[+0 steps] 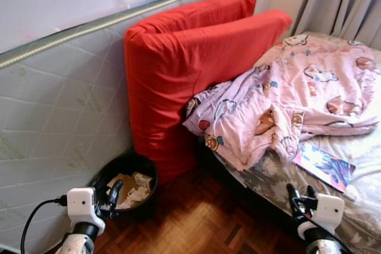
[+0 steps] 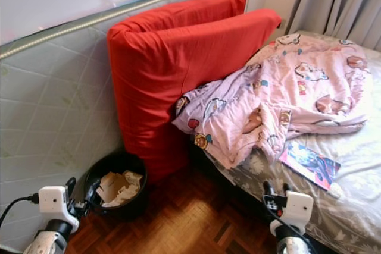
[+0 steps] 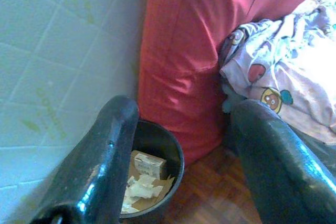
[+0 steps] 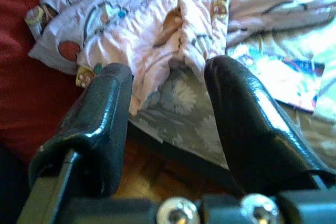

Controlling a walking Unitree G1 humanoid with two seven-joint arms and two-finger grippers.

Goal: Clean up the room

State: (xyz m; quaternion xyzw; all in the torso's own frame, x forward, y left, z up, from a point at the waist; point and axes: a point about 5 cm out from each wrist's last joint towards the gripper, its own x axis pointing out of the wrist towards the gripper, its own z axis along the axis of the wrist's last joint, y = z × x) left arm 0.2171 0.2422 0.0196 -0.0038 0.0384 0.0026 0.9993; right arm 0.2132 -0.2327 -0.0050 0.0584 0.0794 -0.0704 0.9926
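Parquet floor (image 1: 196,218) of reddish-brown wood blocks occupies the lower centre of the frame. Standing on it at lower left is a round black bin (image 1: 126,184) holding cardboard and paper scraps, set against the pale quilted mattress (image 1: 59,117) that stands on edge along the left side. Just right of the bin, a large red cushion (image 1: 184,69) rests on the floor, leaning back against the mattress. The bed (image 1: 357,200), covered in a grey floral sheet, fills the right side; on it lie a crumpled pink cartoon-print blanket (image 1: 297,93), its edge overhanging at centre, and a colourful booklet (image 1: 324,166) at lower right.
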